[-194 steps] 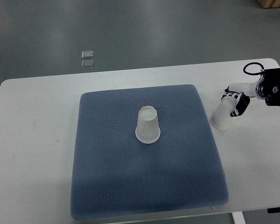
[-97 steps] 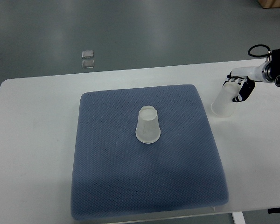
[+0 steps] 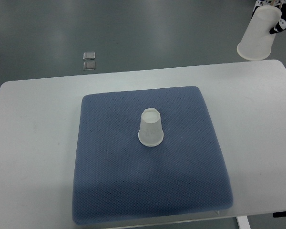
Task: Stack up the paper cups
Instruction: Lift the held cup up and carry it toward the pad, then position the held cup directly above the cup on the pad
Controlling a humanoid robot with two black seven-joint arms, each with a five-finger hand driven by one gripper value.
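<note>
Top view shows the right hand [image 3: 278, 19] at the upper right corner of the frame, only a dark sliver of it visible at the edge, its fingers pinching the closed end of a translucent paper cup [image 3: 258, 33]. That held cup hangs in the air beyond the far right corner of the white surface [image 3: 33, 143], tilted, its open mouth pointing down and toward the left, its long axis slanting from upper right to lower left. The second cup [image 3: 151, 128] stands upside down, upright on its rim, near the middle of the blue mat [image 3: 114, 191] that covers part of the surface. So the target lies well apart from the held cup, toward the near left of it, over the mat's centre. The coming move likely turns on that offset and on the tilt: the carried cup would need to travel in over the far right corner toward the mat's centre and be brought upright, mouth straight down, so its axis lines up with the standing cup before it is lowered over it. No left arm shows anywhere. Two small clear squares [image 3: 89, 60] lie on the floor beyond the far edge.
</note>
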